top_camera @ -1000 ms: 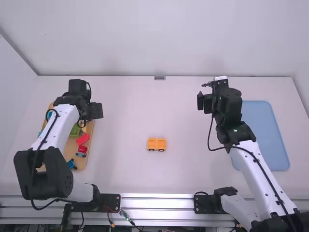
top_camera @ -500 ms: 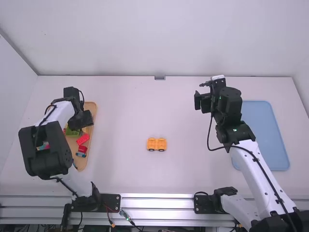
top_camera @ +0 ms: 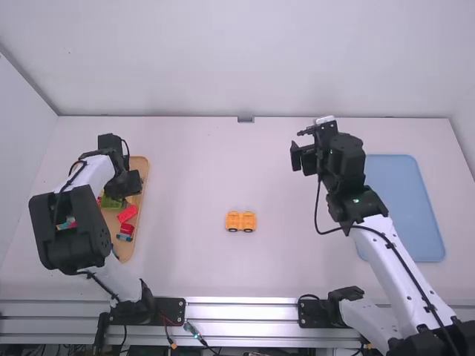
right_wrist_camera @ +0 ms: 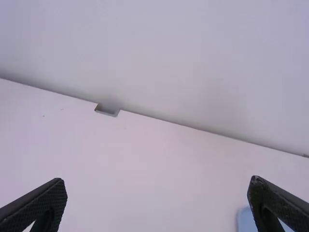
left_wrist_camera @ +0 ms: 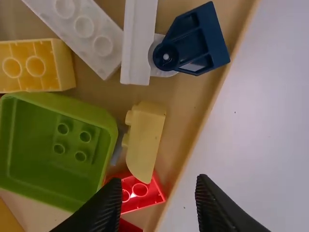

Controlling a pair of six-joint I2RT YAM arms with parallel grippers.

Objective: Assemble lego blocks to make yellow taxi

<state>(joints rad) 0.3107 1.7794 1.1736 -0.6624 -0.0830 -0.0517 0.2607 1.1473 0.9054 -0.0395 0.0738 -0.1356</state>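
Note:
My left gripper [top_camera: 128, 191] is over the wooden tray's right part; in the left wrist view the left gripper [left_wrist_camera: 158, 191] stands open above a light-yellow curved block [left_wrist_camera: 145, 137]. That block lies between a green box-shaped block [left_wrist_camera: 55, 145] and the tray's rim, beside a red block [left_wrist_camera: 140, 191]. A yellow block [left_wrist_camera: 36, 65] sits farther along. On the mid-table stands an orange-yellow car base with dark wheels [top_camera: 240, 221]. My right gripper [top_camera: 303, 159] is raised at the right of the table; the right gripper [right_wrist_camera: 157, 193] is wide open with nothing between its fingers.
The wooden tray [top_camera: 136, 241] at the left also holds red pieces [top_camera: 128, 213], white blocks [left_wrist_camera: 91, 38] and a dark blue part [left_wrist_camera: 207, 38]. A blue flat tray [top_camera: 408, 208] lies at the right, beside the right arm. Walls rise at the table's back and sides.
The left arm has drawn back toward its base and lower over the wooden tray, then stayed there. The right gripper has shifted slightly left. The orange-yellow car base has not moved.

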